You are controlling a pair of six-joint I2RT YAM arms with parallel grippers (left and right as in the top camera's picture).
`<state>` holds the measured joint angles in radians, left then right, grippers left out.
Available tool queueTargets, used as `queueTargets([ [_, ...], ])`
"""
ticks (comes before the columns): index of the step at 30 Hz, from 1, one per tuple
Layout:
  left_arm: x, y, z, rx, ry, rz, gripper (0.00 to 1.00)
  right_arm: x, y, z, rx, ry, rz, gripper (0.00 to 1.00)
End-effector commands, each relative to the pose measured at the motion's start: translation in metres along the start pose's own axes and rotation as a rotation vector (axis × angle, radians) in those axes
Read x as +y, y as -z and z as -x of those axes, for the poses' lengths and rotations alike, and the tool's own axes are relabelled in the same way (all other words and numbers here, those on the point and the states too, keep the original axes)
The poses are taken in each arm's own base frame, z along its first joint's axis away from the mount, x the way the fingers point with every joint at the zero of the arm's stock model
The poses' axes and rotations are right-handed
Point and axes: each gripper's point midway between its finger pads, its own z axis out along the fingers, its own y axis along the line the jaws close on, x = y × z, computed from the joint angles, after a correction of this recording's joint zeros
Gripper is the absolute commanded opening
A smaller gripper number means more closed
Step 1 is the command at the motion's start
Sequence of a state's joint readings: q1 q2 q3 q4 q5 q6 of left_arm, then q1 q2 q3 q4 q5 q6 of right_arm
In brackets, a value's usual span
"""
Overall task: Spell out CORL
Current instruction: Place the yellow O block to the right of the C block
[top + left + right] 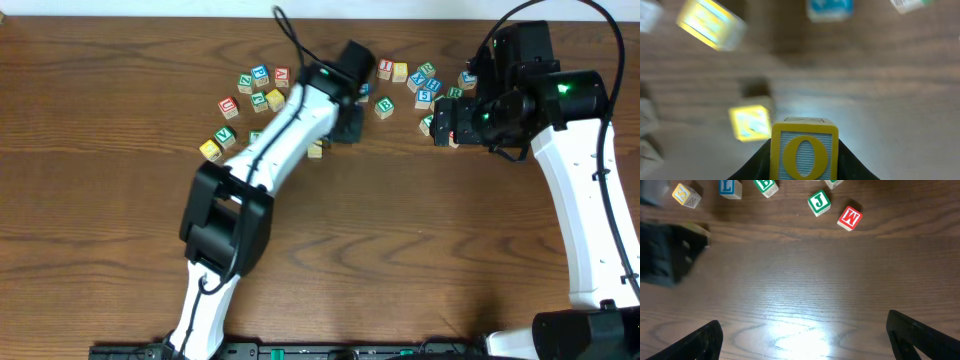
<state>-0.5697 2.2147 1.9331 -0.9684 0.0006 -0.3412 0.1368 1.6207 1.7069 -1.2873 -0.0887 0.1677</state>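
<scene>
My left gripper (804,167) is shut on a wooden cube with a yellow O (804,145) and holds it above the table; this view is blurred. In the overhead view the left gripper (345,122) sits among the scattered cubes and hides the O cube. My right gripper (805,335) is open and empty over bare wood; it also shows in the overhead view (438,128). The blue L cube (731,187) lies at the top of the right wrist view. I cannot make out the C or R cubes.
A green B cube (765,186), a green J cube (819,202), a red M cube (849,217) and a yellow cube (686,195) lie near the L. Several more cubes lie at the back left (250,90) and back right (425,85).
</scene>
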Motion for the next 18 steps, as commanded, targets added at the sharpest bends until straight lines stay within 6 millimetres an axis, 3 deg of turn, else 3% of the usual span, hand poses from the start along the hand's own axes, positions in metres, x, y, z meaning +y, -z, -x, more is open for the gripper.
queueTargets([
  [1, -0.003, -0.013, -0.02, 0.051, 0.053, 0.013, 0.31, -0.002, 0.0, -0.002, 0.003, 0.009, -0.012, 0.99],
  [7, 0.005, -0.038, -0.029, 0.08, 0.094, 0.031, 0.31, -0.002, 0.0, -0.003, 0.008, 0.009, -0.013, 0.99],
  [12, -0.003, -0.041, -0.012, 0.008, 0.098, -0.006, 0.31, -0.002, 0.0, -0.003, 0.008, 0.009, -0.012, 0.99],
  [18, 0.006, -0.047, -0.014, -0.001, 0.099, 0.037, 0.31, -0.002, 0.0, -0.004, 0.013, 0.008, -0.013, 0.99],
])
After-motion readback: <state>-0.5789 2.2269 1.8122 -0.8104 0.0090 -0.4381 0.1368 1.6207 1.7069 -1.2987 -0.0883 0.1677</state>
